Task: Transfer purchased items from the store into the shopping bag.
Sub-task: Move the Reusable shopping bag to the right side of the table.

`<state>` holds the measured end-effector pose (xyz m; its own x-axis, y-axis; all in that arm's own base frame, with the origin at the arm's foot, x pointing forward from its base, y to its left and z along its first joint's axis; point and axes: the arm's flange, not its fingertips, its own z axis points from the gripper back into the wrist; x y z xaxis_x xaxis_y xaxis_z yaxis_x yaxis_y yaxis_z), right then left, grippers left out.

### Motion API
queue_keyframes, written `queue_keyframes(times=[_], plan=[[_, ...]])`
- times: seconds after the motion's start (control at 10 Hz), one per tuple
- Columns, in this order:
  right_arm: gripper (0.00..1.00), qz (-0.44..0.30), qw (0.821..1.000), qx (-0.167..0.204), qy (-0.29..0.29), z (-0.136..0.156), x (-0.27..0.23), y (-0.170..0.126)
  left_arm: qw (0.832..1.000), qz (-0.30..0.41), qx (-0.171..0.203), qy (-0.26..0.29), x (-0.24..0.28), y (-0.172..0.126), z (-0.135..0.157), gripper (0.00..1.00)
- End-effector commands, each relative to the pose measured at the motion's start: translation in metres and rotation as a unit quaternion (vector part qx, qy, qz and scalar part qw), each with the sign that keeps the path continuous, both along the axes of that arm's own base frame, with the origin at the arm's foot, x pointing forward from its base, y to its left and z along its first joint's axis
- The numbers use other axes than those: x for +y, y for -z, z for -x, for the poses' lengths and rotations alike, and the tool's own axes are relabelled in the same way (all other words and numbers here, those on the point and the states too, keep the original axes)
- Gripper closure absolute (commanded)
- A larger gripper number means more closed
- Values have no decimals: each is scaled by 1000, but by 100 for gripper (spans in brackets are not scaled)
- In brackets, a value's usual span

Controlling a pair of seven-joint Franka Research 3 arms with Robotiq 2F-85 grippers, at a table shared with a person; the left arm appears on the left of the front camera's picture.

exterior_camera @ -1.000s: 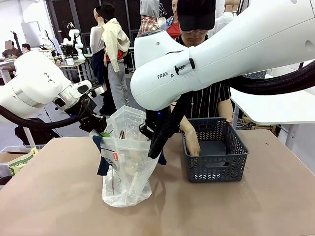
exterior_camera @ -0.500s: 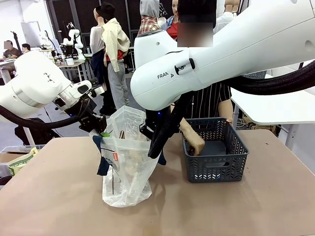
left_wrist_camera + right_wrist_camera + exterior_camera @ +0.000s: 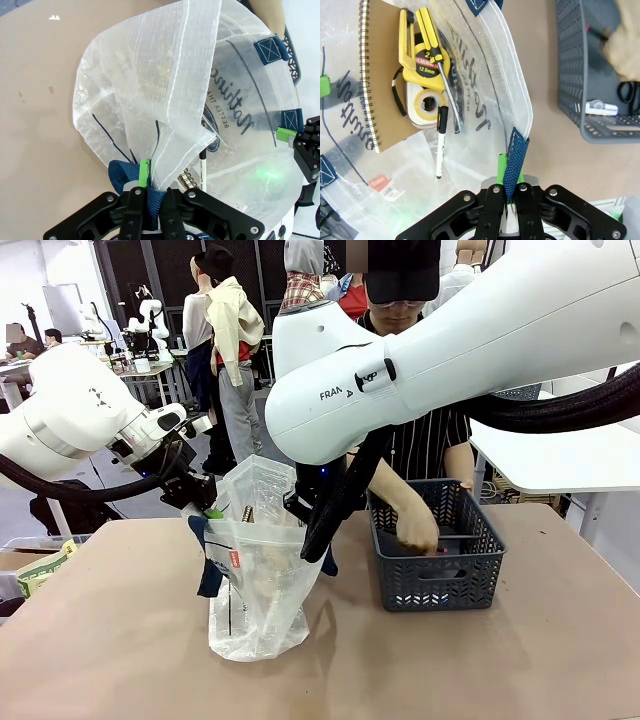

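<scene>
On shopping bag [image 3: 255,580] handles [image 3: 516,155], left gripper [image 3: 148,186] and right gripper [image 3: 510,186] clamp tight. Beside bag, person's hand [image 3: 418,532] sits in basket [image 3: 430,585].

A matte brown surface [image 3: 120,640] fills the foreground. A white table [image 3: 560,460] stands to the right. Dark panelled walls [image 3: 125,270] close the room at the back. A cluttered workbench [image 3: 150,368] sits at far left, above grey floor [image 3: 135,508]. The indoor light is even.
</scene>
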<state>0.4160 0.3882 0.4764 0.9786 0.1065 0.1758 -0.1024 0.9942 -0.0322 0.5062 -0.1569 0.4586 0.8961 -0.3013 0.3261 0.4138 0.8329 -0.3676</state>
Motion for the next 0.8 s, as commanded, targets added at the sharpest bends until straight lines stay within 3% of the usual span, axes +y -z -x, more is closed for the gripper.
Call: queue_keyframes(times=[0.0, 0.7], plan=[[100, 0, 1000, 0, 0, 1, -1, 2, 1000, 2, -1, -2, 1, 0, 2, 100], [100, 0, 1000, 0, 0, 1, -1, 2, 1000, 2, -1, -2, 1, 0, 2, 100]])
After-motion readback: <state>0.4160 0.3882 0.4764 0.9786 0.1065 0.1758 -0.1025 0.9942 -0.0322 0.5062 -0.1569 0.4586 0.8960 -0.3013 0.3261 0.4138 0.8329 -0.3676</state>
